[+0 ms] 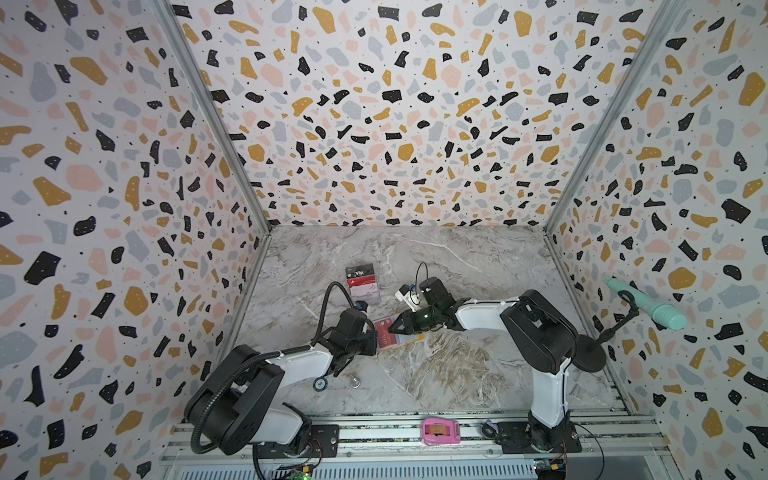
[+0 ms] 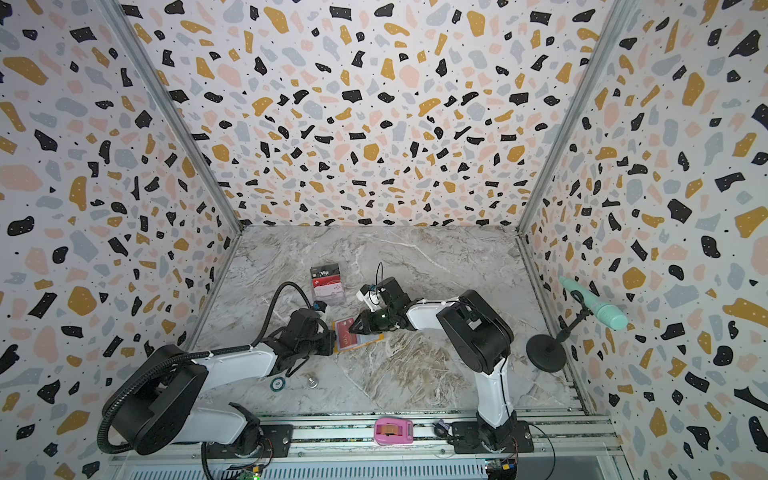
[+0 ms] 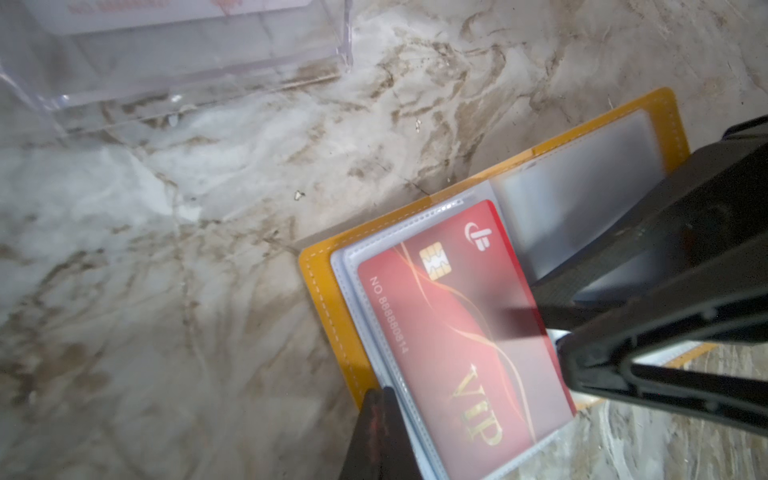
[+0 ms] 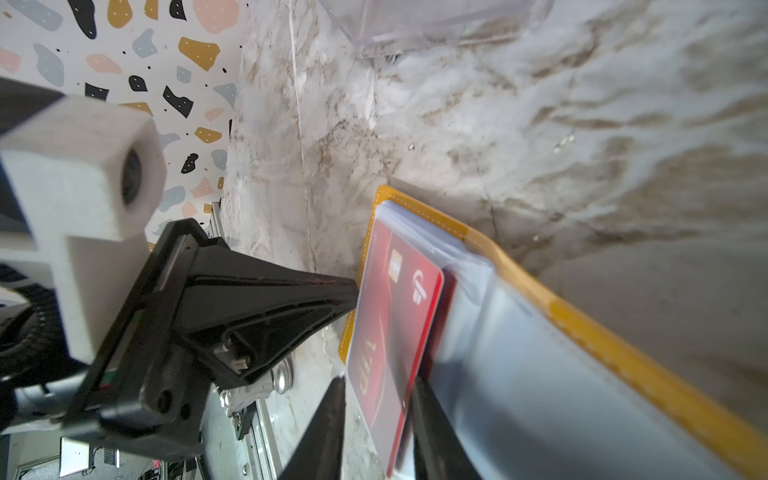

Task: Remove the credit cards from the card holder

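Note:
The mustard-yellow card holder (image 1: 409, 341) (image 2: 371, 340) lies open on the marble table, its clear sleeves facing up. A dark red credit card (image 3: 457, 332) (image 4: 386, 324) with gold "VIP" lettering sticks partly out of a sleeve. My left gripper (image 3: 382, 399) (image 1: 374, 336) is shut, its tips resting on the holder's yellow border (image 3: 328, 311) beside the sleeve edges. My right gripper (image 4: 378, 382) (image 1: 395, 328) is mostly shut. Its two fingers straddle the red card's free end, with a gap showing on one side.
Behind the holder stands a clear acrylic stand (image 1: 363, 284) (image 2: 328, 284) with cards in its tiers. A small round disc (image 1: 320, 384) and a metal piece (image 1: 354, 381) lie by the left arm. A pink tape dispenser (image 1: 440, 432) sits on the front rail. At the right wall, a black stand (image 1: 588, 353) carries a teal object (image 1: 646, 303).

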Controlling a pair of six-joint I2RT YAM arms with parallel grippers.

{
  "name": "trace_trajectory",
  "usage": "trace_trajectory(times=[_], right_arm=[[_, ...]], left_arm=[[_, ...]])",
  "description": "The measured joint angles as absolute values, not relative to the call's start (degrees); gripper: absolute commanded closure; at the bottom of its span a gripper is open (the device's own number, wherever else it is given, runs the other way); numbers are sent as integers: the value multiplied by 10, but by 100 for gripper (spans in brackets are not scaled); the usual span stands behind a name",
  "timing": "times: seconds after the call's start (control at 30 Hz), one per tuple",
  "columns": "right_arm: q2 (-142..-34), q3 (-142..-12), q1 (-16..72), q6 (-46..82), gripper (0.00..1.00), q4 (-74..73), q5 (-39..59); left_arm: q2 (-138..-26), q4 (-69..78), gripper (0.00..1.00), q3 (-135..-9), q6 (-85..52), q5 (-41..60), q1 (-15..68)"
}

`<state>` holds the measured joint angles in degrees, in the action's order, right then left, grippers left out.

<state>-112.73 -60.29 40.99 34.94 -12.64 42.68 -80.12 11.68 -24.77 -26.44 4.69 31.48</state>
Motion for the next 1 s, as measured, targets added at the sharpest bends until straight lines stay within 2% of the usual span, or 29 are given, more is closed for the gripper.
trace_trajectory(times=[0.37,1.0], right_arm=[[-1133,-602,410,358,65,-113,406],[-1135,-600,408,393,69,-133,465]], left_arm=[[-801,119,100,-246,-266,51,313],[-801,126,100,-244,-267,52,312]])
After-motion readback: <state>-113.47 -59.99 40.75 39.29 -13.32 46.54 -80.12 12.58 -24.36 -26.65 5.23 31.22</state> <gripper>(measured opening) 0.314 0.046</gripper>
